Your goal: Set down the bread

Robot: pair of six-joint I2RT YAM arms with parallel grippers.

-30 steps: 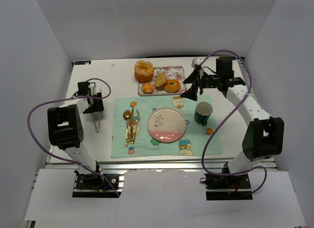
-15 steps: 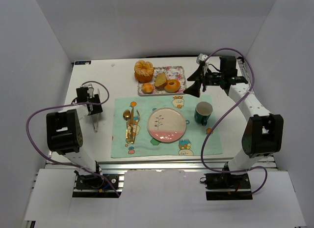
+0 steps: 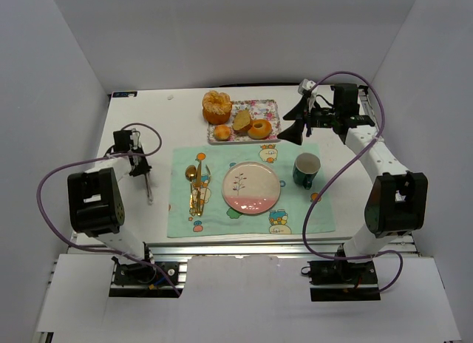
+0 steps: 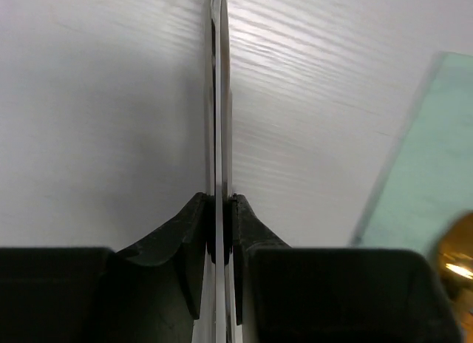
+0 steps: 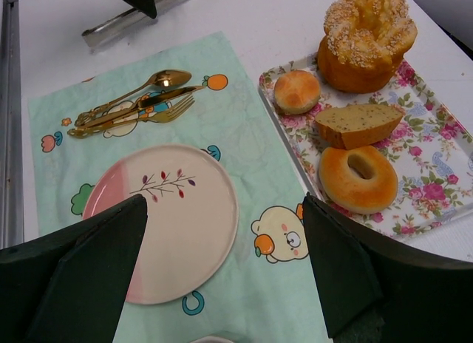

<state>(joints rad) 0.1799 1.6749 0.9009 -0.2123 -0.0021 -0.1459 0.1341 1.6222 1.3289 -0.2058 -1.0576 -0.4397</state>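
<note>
The bread (image 3: 216, 106) (image 5: 367, 36), a large golden bun with a pale ridged top, stands at the far left end of the floral tray (image 3: 269, 106) (image 5: 436, 173). My right gripper (image 3: 290, 126) (image 5: 223, 202) hangs open and empty to the right of the tray, over the mat's far edge, well apart from the bread. My left gripper (image 3: 137, 163) (image 4: 220, 202) is low over the table at the left, shut on thin metal tongs (image 3: 146, 184) (image 4: 219, 99) whose two arms are pressed together.
On the tray lie a ring doughnut (image 5: 358, 177), a bread slice (image 5: 358, 124) and a small bun (image 5: 296, 91). On the green placemat (image 3: 295, 210) are a pink and white plate (image 3: 251, 188), gold cutlery (image 3: 196, 184) and a green mug (image 3: 306, 170).
The left gripper's jaws have closed on the tongs, squeezing their arms together, and the arm shifted slightly left. The right gripper drew back a little toward the far right.
</note>
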